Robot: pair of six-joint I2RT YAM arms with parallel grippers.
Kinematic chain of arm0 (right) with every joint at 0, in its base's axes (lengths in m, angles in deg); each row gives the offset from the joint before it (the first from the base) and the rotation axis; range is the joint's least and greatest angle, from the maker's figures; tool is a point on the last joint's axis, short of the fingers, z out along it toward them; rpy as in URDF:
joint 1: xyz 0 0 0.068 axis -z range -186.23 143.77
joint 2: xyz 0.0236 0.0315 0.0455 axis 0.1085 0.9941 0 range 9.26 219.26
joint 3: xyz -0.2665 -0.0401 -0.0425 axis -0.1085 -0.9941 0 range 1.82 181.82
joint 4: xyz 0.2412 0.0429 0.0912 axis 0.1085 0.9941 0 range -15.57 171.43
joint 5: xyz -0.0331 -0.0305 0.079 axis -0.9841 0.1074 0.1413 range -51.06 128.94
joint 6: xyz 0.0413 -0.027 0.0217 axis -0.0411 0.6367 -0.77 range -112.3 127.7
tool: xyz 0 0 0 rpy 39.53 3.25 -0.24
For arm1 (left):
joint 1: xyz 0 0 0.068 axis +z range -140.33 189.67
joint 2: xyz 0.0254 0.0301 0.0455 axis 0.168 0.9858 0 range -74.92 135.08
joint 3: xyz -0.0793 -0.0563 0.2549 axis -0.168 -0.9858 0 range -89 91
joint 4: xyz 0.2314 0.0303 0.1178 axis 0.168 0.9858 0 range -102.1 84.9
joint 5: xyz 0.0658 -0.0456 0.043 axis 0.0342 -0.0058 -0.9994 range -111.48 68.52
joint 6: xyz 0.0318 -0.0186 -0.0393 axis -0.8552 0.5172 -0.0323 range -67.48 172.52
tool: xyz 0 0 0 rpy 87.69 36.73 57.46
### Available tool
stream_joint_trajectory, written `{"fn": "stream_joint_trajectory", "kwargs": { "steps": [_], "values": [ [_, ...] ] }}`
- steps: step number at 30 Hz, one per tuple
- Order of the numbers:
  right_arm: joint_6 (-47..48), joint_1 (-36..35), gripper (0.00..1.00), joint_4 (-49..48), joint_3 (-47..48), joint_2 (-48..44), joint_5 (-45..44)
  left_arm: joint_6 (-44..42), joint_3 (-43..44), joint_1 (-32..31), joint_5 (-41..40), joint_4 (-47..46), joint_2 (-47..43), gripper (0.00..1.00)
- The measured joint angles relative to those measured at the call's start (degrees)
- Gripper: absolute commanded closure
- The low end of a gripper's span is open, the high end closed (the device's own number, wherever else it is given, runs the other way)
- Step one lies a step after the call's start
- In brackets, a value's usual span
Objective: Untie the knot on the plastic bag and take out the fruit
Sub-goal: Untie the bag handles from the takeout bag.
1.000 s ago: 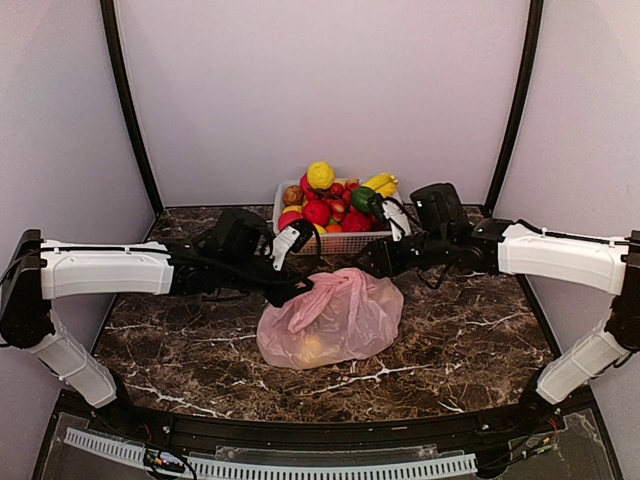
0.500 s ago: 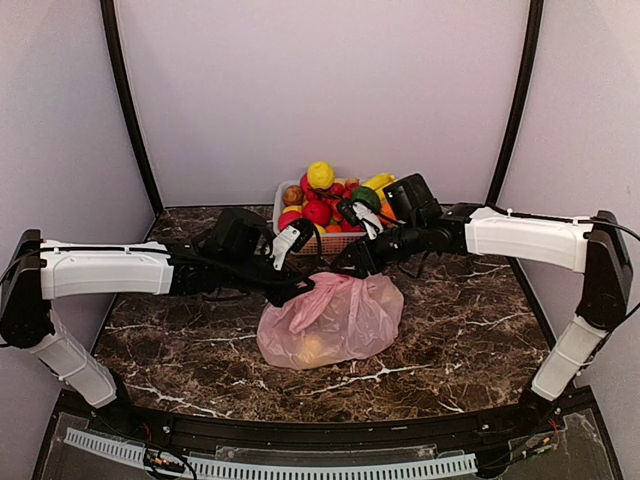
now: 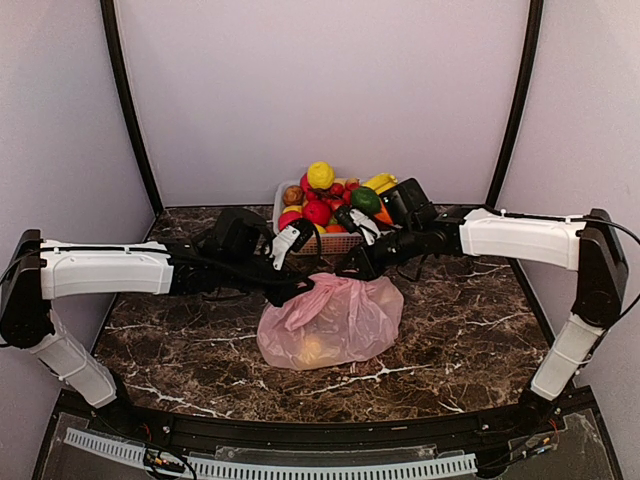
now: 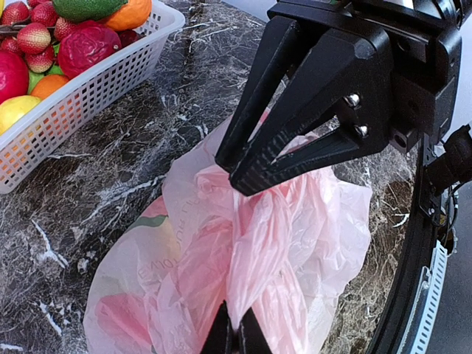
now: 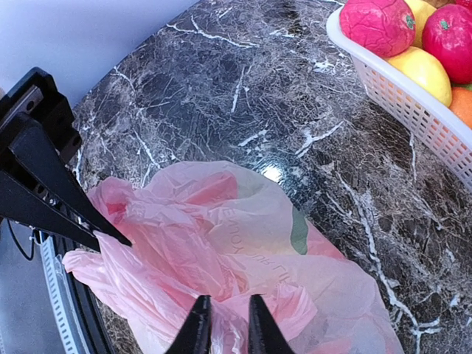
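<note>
One crinkly, translucent pink plastic bag (image 3: 335, 322) slumps at six o'clock from one white basket (image 4: 96, 88) — my left gripper (image 4: 230, 333) and right gripper (image 5: 226, 316) each pinch its bunched top.

The top camera looked down from behind over the whole desk (image 3: 460, 340); both wrist cameras, facing each other, closely shared the plastic bag (image 4: 295, 243).

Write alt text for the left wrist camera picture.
A crumpled pink plastic bag lies on a dark marble table, pinched at the bottom by the left hand and above by the right hand. A white basket of fruit stands upper left.
</note>
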Motion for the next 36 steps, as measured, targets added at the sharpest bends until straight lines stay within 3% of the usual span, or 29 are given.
{"fn": "stream_joint_trajectory", "kwargs": {
  "steps": [3,21,34,36],
  "values": [
    [-0.07,0.0,1.0,0.11,0.0,0.02,-1.03,-0.2,0.0,0.0,-0.04,0.04,0.0,0.99],
    [-10.84,-0.04,1.0,-3.96,-5.64,-5.75,-17.62,-0.66,-0.68,0.02,-0.94,-0.72,-0.96,0.99],
    [-17.84,0.66,1.0,-4.81,-8.72,-8.11,-22.12,-0.63,-1.75,0.07,-1.79,-0.96,-1.81,0.99],
    [-17.81,0.72,0.92,-4.83,-8.72,-8.24,-22.12,-0.63,-1.79,0.07,-1.97,-0.94,-2.08,0.99]
  ]
}}
